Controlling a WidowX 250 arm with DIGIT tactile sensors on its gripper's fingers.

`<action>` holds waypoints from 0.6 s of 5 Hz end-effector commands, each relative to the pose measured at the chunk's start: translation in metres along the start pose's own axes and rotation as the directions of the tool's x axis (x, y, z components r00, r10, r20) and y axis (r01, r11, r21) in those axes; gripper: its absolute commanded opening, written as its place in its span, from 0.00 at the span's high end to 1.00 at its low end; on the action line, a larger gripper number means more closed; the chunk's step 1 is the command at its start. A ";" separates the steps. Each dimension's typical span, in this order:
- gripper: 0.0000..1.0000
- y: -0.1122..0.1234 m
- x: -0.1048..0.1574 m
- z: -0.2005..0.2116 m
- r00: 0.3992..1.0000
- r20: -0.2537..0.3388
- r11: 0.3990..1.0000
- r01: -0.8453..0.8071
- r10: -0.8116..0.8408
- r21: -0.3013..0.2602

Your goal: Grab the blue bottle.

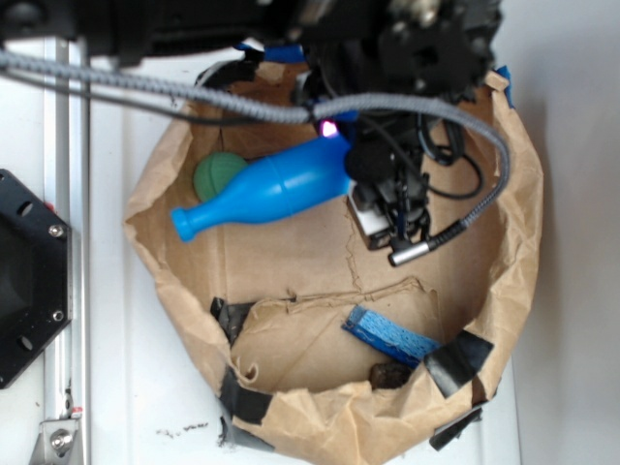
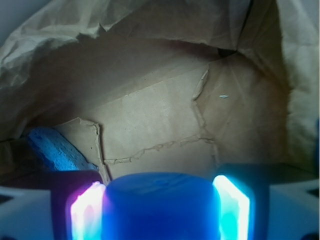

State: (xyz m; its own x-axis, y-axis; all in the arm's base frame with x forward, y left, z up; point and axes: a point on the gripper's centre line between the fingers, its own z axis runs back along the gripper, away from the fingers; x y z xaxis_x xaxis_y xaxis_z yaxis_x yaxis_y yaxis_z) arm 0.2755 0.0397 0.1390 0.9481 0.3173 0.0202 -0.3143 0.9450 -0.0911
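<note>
Exterior view: the blue bottle (image 1: 266, 191) is seen held on its side above the floor of a shallow brown paper enclosure (image 1: 155, 184), with its narrow neck directed left and its wide base directed right. The base end is covered by the gripper (image 1: 339, 145), which is positioned over it from above. A green ball (image 1: 215, 174) is located just behind the bottle's neck. A rough blue strip (image 1: 392, 336) lies well apart, near the front wall of the enclosure, beside a small dark lump (image 1: 389, 374).

Wrist view: the bottle's wide base (image 2: 160, 205) is shown filling the space between the two glowing fingers (image 2: 86, 212). Both fingers are pressed against its sides, so the bottle is gripped. The blue strip (image 2: 52, 147) is visible at the left.
</note>
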 end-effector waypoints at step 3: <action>1.00 -0.018 -0.002 0.033 0.991 0.115 0.998 0.063 -0.065 0.026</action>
State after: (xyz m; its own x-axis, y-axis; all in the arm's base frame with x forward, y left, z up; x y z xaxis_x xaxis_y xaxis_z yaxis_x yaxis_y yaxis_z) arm 0.2756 0.0247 0.1584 0.9586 0.2698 0.0907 -0.2644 0.9621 -0.0672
